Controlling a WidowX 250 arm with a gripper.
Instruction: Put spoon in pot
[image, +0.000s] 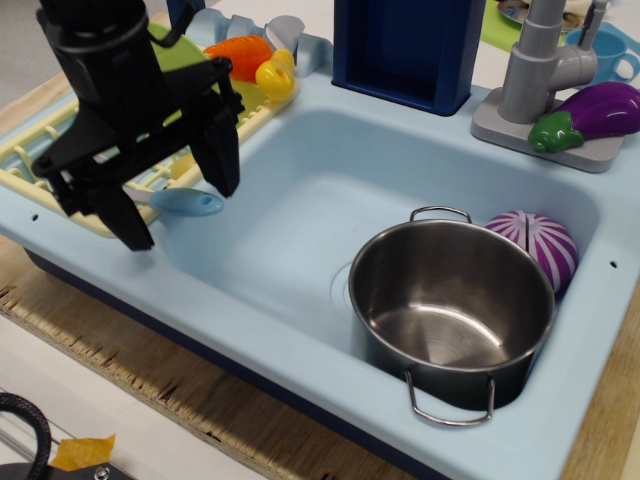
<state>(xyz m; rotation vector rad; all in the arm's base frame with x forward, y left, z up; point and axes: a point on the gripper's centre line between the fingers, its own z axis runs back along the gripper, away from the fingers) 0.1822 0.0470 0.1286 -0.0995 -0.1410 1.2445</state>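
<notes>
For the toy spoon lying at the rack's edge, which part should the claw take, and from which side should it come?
Probably the light blue handle of the spoon, taken from above. The handle is flat and rests on the rack's edge, pointing toward the basin. The open claw stands over it, one finger on each side. The bowl is hidden behind the claw.

A single view looks down steeply from above the front edge of the sink (300, 110), set fairly close and turned a little so the basin runs from 10 o'clock to 4 o'clock. The pot (452, 305) lies at 4 o'clock, the faucet (545, 60) at 1 o'clock, the gripper (175, 205) at 9 o'clock.
</notes>
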